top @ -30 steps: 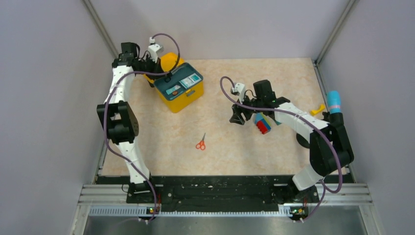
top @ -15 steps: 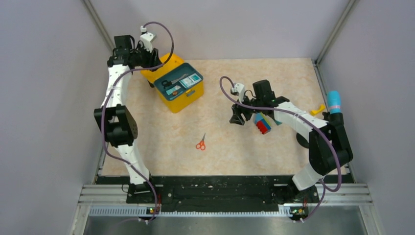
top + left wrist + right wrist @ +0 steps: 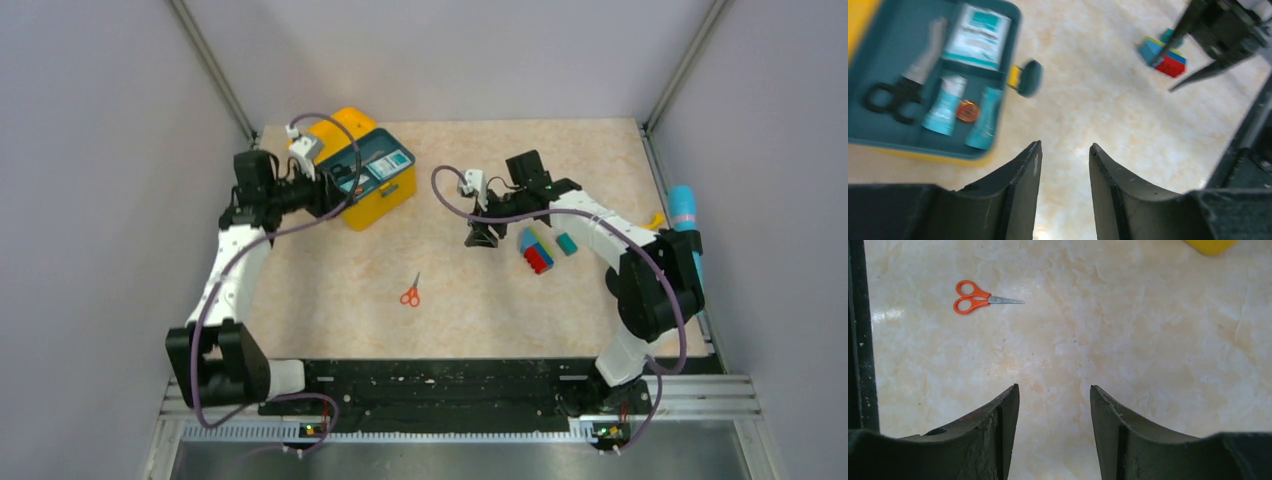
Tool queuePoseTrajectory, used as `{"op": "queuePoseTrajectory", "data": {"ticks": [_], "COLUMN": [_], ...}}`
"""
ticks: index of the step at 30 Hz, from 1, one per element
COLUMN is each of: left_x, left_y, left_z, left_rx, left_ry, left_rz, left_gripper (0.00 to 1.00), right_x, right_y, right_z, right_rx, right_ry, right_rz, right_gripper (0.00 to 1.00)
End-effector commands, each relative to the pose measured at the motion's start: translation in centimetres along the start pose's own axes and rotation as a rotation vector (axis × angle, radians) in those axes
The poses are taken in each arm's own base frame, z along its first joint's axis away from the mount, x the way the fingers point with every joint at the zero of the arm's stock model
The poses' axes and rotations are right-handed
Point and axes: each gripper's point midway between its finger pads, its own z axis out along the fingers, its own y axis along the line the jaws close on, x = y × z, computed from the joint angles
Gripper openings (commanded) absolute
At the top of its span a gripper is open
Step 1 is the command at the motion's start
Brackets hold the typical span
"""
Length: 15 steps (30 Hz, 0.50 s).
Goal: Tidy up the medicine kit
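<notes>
The yellow medicine kit (image 3: 385, 193) stands at the back left with its lid (image 3: 335, 124) hinged open behind it. A dark teal tray (image 3: 372, 166) sits in its top. In the left wrist view the tray (image 3: 883, 60) holds black scissors (image 3: 890, 94), tubes (image 3: 943, 104), a small round tin and a white packet (image 3: 977, 36). The teal latch (image 3: 1029, 77) hangs at the front. My left gripper (image 3: 332, 197) is open and empty just left of the kit (image 3: 1064, 147). My right gripper (image 3: 485, 236) is open and empty over bare table (image 3: 1054, 389).
Orange scissors (image 3: 410, 292) lie mid-table and also show in the right wrist view (image 3: 975, 296). A stack of coloured blocks (image 3: 535, 252) and a teal block (image 3: 567, 243) lie right of my right gripper. A blue roll (image 3: 683, 208) and a yellow piece (image 3: 653, 221) lie at the right edge.
My left arm has swung from behind the kit's lid down to the kit's left front side. My right gripper has barely moved.
</notes>
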Motion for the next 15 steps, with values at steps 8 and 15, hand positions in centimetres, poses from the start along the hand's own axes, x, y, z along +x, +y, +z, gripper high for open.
{"op": "queuePoseTrajectory", "data": {"ticks": [8,15], "left_x": [9.4,14.6], "left_y": [-2.0,0.3], "left_z": [-1.2,-2.4], "left_rx": [-0.198,-0.438], "left_ry": [-0.013,0.069], "left_rz": [-0.446,-0.613], "left_gripper": [0.44,0.44], "right_x": [0.4,1.4], "right_y": [3.3,6.0], "right_z": [7.7,12.5], "right_rx": [-0.314,-0.434], "right_ry": [0.136,0.180], "right_rz": [-0.481,-0.569], "right_gripper": [0.49,0.51]}}
